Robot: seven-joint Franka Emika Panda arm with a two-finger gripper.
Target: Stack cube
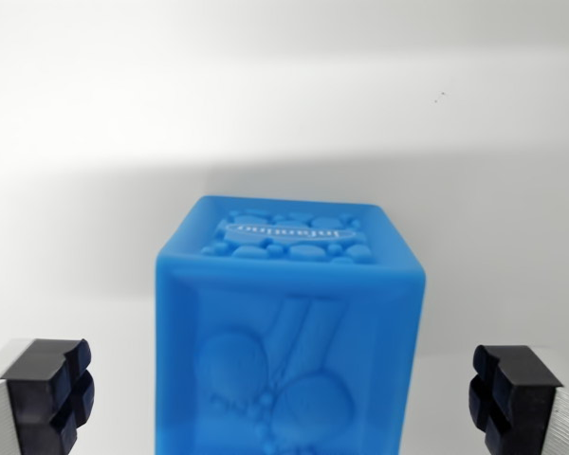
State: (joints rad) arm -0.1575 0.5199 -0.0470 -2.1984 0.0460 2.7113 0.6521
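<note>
A blue cube [289, 332] with raised patterns and white lettering on its top fills the lower middle of the wrist view, standing on a white surface [284, 114]. My gripper [283, 403] is open, with its black pads [49, 393] wide apart at the bottom corners. The cube sits between the two fingers, with a gap on each side, so neither pad touches it. The cube's bottom edge is cut off by the frame.
Only the white surface lies around and beyond the cube, with a soft shadow behind it.
</note>
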